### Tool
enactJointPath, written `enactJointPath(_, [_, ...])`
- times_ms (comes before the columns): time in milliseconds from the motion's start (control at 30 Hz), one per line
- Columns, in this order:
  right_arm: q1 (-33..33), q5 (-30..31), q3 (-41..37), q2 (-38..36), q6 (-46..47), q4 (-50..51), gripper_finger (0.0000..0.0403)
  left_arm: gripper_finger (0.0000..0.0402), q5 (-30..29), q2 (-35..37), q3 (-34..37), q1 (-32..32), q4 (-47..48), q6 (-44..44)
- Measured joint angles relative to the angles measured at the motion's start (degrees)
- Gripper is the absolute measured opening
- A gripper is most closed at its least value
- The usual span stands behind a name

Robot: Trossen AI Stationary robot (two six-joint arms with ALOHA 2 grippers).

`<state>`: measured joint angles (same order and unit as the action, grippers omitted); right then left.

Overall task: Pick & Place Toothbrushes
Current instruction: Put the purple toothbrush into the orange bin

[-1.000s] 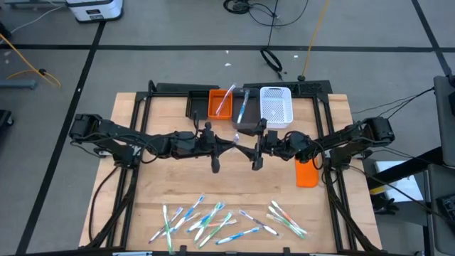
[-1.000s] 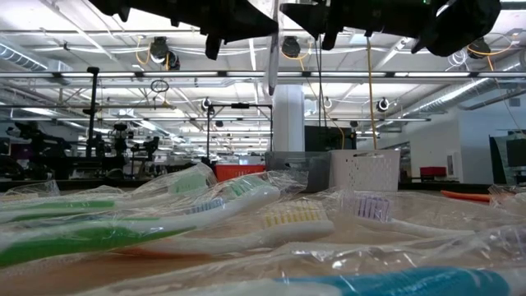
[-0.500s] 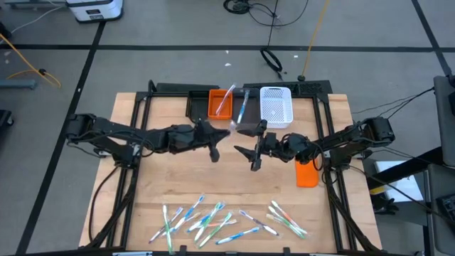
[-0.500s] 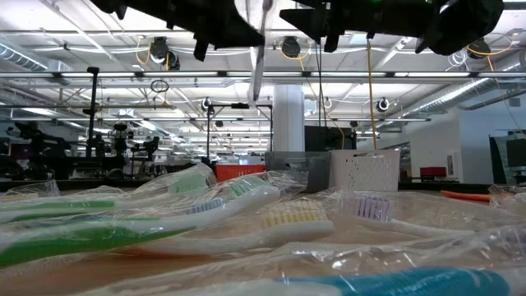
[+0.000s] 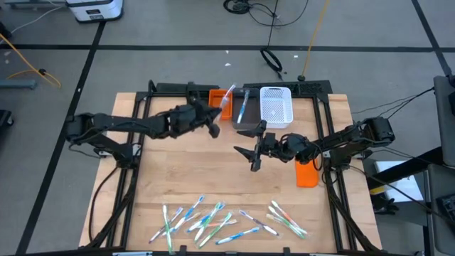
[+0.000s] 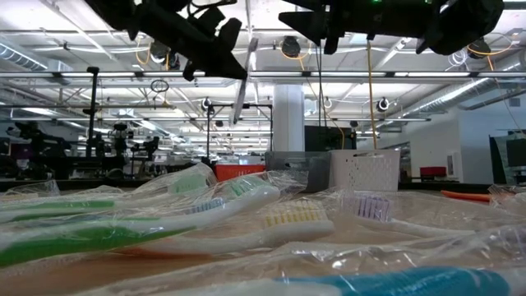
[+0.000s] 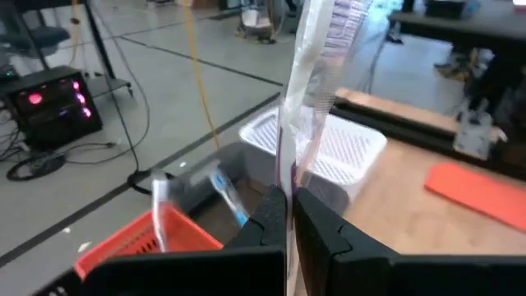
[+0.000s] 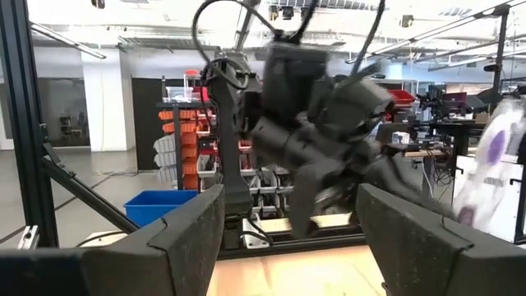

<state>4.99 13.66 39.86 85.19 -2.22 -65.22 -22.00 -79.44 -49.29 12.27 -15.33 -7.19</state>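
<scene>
A: Where is the left gripper (image 5: 213, 128)?
B: Beside the orange bin (image 5: 219, 104), clamped on a wrapped toothbrush (image 7: 316, 78).
A: The right gripper (image 5: 254, 158)?
B: Partly open, empty, mid-table.

The wooden worktop (image 5: 178, 178) stands on a grey floor (image 5: 142, 64) marked with dark lines. Behind it, a large hall holds a white column (image 6: 288, 119), ceiling light strips (image 6: 99, 37) and overhead pipes. Shelving with orange bins (image 8: 182, 131) stands nearby.

four bins (image 5: 276, 107), two arms (image 5: 142, 126), one orange block (image 5: 306, 173)
</scene>
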Motion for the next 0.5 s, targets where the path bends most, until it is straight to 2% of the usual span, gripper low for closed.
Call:
enactJointPath(233, [0.0, -0.2, 0.0, 0.0, 0.0, 0.4, 0.0265, 0.0, 4.1, -0.2, 0.0, 6.4, 1.5, -2.1])
enactJointPath(367, [0.0, -0.2, 0.0, 0.0, 0.0, 0.4, 0.0265, 0.0, 4.4, -0.3, 0.0, 9.1, 2.4, -2.4])
enactJointPath(500, [0.0, -0.2, 0.0, 0.0, 0.0, 0.4, 0.0265, 0.0, 6.5, -2.6, 0.0, 11.7, 1.3, -4.0])
